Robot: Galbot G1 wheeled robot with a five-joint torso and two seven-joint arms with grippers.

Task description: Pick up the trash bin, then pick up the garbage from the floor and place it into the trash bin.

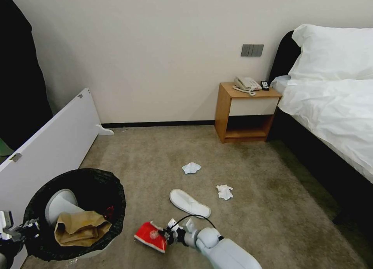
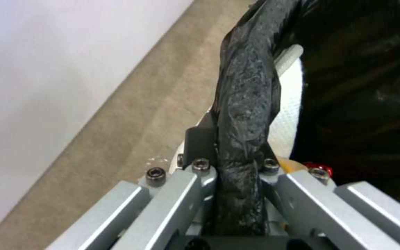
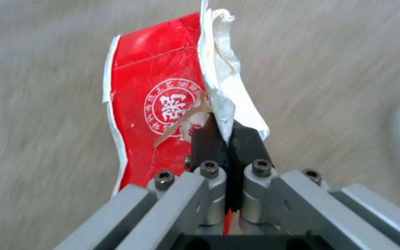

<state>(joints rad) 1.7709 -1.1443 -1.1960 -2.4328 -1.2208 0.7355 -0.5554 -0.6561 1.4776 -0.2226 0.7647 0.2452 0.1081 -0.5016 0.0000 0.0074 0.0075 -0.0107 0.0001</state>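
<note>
Right gripper (image 3: 227, 139) is pinching the torn white edge of the red snack packet (image 3: 156, 104), its two dark fingers (image 3: 205, 140) pressed together with only the thin foil between them. In the head view the packet (image 1: 150, 235) is hanging just ahead of the gripper (image 1: 168, 235), low over the floor (image 1: 163, 160). Left gripper (image 2: 237, 163) is clamping the bag-covered rim of the trash bin (image 2: 248, 100), one finger outside the rim and one inside, and is holding the bin (image 1: 77, 175) off to the left of the right gripper. A brown paper bag (image 1: 79, 228) and a white slipper (image 1: 62, 205) are lying inside the bin.

Risks, as judged from this moment. The grip is taking only a narrow torn flap, so the packet could be slipping or tearing free during a swing towards the bin, and dropping onto the carpet short of the rim. The packet is dangling loosely, so it may be catching on the folded black liner rather than falling in. The bin is being carried by a single pinch on its rim; a knock from the right arm could be tilting it or pulling the liner loose.

Beyond the right gripper, a second slipper (image 1: 189, 203) and two crumpled tissues (image 1: 191, 168) (image 1: 224, 192) are lying uncollected on the carpet.
</note>
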